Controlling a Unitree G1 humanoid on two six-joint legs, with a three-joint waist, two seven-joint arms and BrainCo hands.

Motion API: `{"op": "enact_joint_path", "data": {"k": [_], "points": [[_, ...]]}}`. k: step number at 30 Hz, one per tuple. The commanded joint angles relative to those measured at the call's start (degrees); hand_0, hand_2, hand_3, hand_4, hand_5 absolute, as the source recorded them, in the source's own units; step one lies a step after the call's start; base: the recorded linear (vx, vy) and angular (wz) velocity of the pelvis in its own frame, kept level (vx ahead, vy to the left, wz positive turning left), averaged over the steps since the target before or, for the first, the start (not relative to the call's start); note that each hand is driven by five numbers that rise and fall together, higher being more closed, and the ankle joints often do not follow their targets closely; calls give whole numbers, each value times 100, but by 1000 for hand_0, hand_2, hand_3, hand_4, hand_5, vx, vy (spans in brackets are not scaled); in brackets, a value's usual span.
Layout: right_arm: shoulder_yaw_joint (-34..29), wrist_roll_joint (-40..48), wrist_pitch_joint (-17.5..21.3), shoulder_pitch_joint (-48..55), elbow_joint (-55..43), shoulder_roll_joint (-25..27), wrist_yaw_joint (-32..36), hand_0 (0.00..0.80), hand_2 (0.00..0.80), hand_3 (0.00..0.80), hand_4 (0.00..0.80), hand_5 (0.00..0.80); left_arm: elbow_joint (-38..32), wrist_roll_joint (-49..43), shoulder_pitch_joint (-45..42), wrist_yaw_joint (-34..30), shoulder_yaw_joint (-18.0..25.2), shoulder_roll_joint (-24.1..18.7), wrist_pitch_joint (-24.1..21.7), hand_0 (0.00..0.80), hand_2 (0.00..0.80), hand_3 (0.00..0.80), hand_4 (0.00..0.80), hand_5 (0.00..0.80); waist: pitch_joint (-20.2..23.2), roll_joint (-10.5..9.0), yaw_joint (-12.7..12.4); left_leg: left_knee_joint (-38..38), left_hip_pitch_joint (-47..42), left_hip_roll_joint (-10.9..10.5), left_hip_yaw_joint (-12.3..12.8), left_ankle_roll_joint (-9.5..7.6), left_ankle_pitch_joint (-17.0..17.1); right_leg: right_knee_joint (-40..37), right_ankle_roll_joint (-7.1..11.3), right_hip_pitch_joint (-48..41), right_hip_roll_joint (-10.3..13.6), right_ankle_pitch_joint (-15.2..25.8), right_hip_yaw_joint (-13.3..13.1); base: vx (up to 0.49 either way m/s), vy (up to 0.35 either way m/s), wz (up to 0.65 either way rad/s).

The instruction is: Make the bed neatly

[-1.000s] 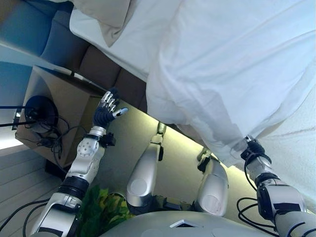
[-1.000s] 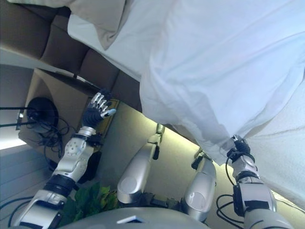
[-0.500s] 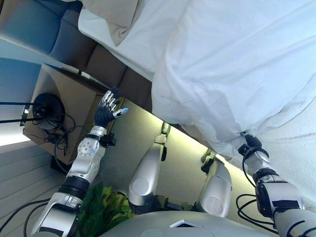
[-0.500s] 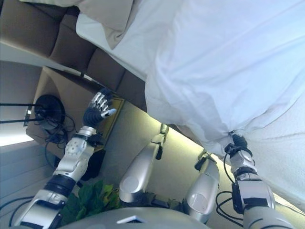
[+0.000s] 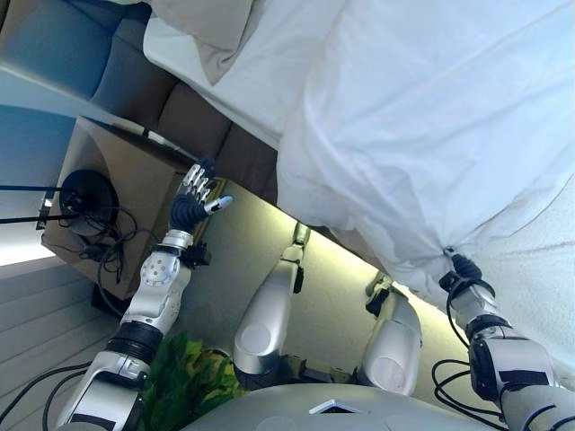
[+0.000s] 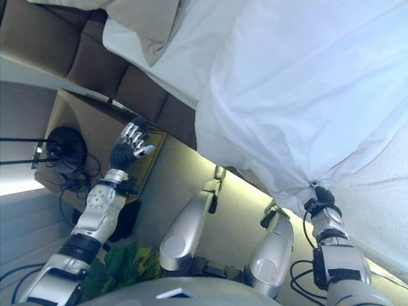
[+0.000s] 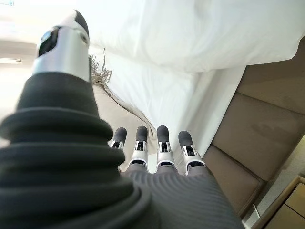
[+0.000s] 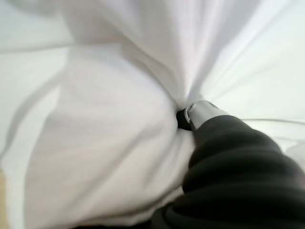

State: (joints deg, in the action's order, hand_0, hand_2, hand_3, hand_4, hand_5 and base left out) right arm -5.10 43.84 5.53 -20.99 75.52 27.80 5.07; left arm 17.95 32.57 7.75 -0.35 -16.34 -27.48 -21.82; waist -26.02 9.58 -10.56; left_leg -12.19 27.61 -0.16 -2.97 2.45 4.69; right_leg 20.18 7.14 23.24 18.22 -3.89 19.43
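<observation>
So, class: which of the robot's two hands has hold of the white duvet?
The right hand: the white duvet bunches where its fingers pinch it. The left hand is raised, open, touching nothing.

White duvet (image 5: 422,135): large, rumpled, fills upper right of frame, creases fanning from bunched lower edge at lower right, that corner gathered tight into point. White sheet (image 5: 243,81): smoother, flat on mattress, upper centre, duvet's left edge overlapping it. Beige pillow (image 5: 202,31): corner lying over sheet at top left; fringed edge visible in left wrist view. Brown padded bed base (image 5: 189,126) below sheet edge, left of centre.
</observation>
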Motion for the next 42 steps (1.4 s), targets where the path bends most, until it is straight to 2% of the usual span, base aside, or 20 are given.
{"op": "enact_joint_path", "data": {"k": [1,6,12,13,18,22,29,35,39,42], "points": [[-25,-349,-565,877,530,-135,128,800,800,800,800,800,-166,72,61,127,171,70,-348,0,0,0,0,0,-119,-44,108,-424,381,183,97,158,-190,-688,383,-155,265,752,-330,0,0,0],[27,-625,-701,976,547,-213,113,800,800,800,800,800,-227,36,17,240,163,131,-382,0,0,0,0,0,-150,4,169,-382,352,179,132,149,-184,-715,371,-162,254,741,-386,-2,55,-8],[44,-554,-726,920,465,-193,-77,800,800,800,800,800,-279,93,-60,288,166,167,-325,0,0,0,0,0,-123,75,181,-349,274,175,153,166,-177,-757,352,-262,271,722,-391,20,48,-4],[30,-533,-713,905,449,-184,-155,0,0,0,0,0,-287,114,-65,284,173,165,-315,0,0,0,0,0,-122,79,178,-354,270,177,154,171,-176,-754,352,-274,276,723,-387,12,21,-4],[-14,-634,-569,853,419,-150,-351,0,0,0,0,0,-364,130,-63,259,189,123,-220,0,0,0,0,0,-104,49,138,-349,225,202,133,198,-188,-799,359,-379,280,724,-325,5,-7,-1],[-30,-458,-314,854,360,-195,-843,0,0,0,0,0,-420,118,-79,207,207,84,-137,0,0,0,0,0,-9,-34,91,-305,107,233,117,215,-210,-907,368,-565,249,740,-266,35,-54,0],[-439,355,549,1012,127,-178,-1127,0,0,0,0,0,-388,129,-108,141,311,7,11,0,0,0,0,0,239,-269,82,-250,-239,342,113,253,-338,-1108,384,-1000,163,776,-177,60,-80,1],[-870,432,1391,1127,-139,-6,-1798,0,0,0,0,0,-303,114,-186,126,340,-96,199,0,0,0,0,0,520,-412,74,-68,-675,432,125,273,-418,-1299,409,-1441,99,784,-92,88,-64,-2],[-1078,369,1744,1249,-491,7,-1920,0,0,0,0,0,-273,112,-288,42,443,-134,353,0,0,0,0,0,761,-483,88,122,-943,447,128,254,-399,-1443,411,-1669,72,817,-51,79,-27,2],[-1084,207,1838,1381,-934,-103,-2009,0,0,0,0,0,-192,35,-391,-14,520,-93,455,0,0,0,0,0,959,-528,119,247,-1171,480,159,248,-409,-1491,410,-1805,63,810,-42,111,2,2]]}}
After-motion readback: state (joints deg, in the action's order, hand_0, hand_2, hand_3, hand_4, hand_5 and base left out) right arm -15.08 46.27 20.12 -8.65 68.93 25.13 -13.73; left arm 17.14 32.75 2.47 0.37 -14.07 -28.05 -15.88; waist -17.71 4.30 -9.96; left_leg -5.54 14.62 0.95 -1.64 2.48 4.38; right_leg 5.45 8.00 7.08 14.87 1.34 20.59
